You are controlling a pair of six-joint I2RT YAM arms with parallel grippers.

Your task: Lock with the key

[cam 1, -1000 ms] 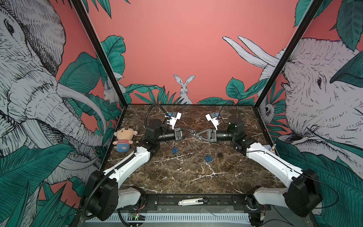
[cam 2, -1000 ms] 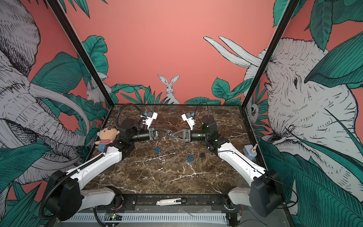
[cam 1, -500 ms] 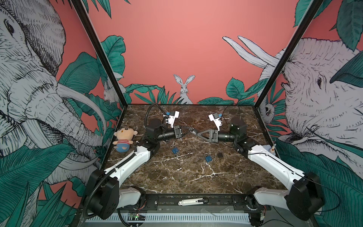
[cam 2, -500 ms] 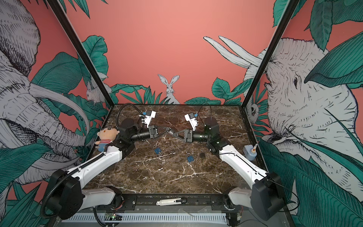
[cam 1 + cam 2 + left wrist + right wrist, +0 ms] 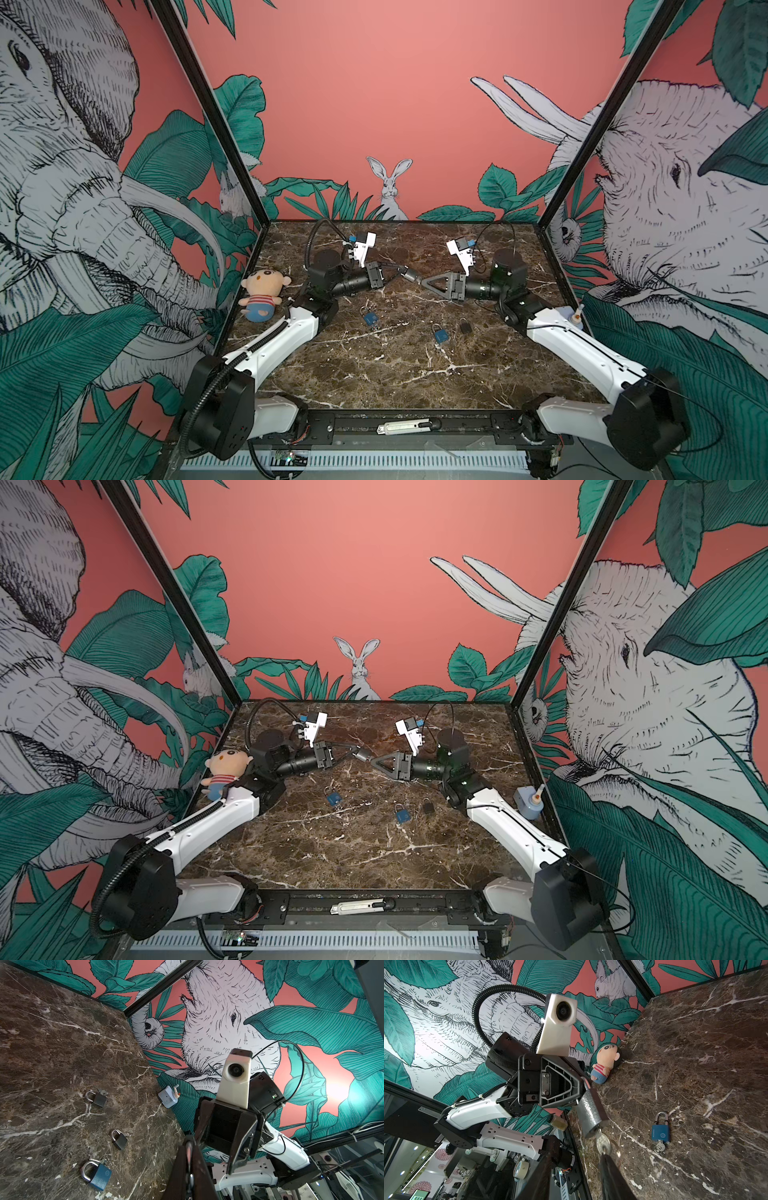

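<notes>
Because the small silver-grey metal padlock point(image 5: 410, 274) is judged to be rigid, dense for its bulk and smooth-sided, it is best taken by its shackle or flat across its body. Its flat silver key point(image 5: 603, 1142) is best pinched across the broad head, since a hold nearer the blade would likely slip or block the turn. In both top views the padlock is seen raised above the brown marble surface point(image 5: 415, 374), near the middle and towards the back, clamped at its shackle end in the closed left pincer point(image 5: 400, 272). The right pincer point(image 5: 424, 283) is seen just beside it, though whether contact is made cannot be told there. In the left wrist view the left pincer point(image 5: 190, 1147) is shown pressed together on a strip of bright metal, taken to be the shackle. In the right wrist view the padlock body point(image 5: 589, 1111) is shown hanging from the left pincer with the key seated in its lower end. The right pincer's fingers point(image 5: 609, 1169) are shown parted, one lying just under the key head, and the key is not clamped. Compared with a second before, when the right pincer was closed against the padlock, its grip has been let go and it has been drawn slightly back. The left pincer's hold and the padlock's place are little changed.
</notes>
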